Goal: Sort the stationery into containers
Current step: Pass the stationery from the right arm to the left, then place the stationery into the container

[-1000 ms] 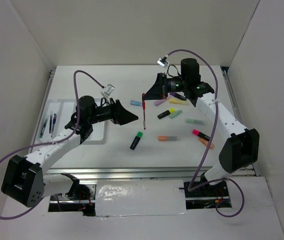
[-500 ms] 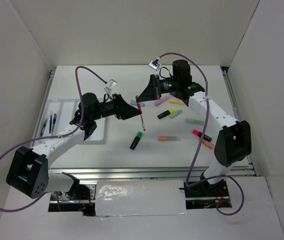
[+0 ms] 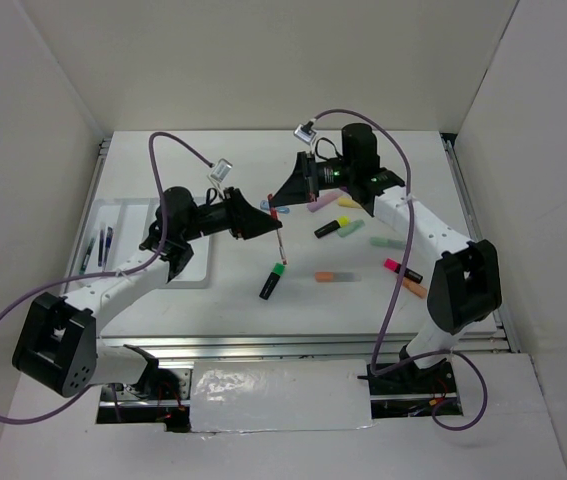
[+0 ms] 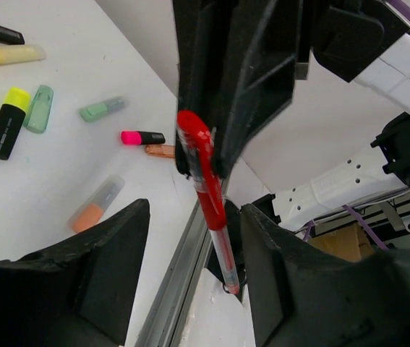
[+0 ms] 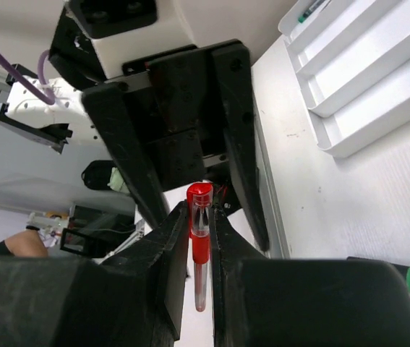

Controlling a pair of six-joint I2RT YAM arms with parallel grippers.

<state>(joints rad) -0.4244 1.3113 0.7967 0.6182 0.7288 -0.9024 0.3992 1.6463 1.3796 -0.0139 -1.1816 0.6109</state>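
Above the table's [image 3: 343, 312] middle, the red pen [image 4: 206, 188] is pinched by the right gripper [image 5: 197, 220], flanked by the spread left gripper [image 4: 194, 217]. Light, stiff and probably slick, it is best taken mid-barrel.

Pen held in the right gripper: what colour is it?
The pen is red. The left wrist view shows it best.
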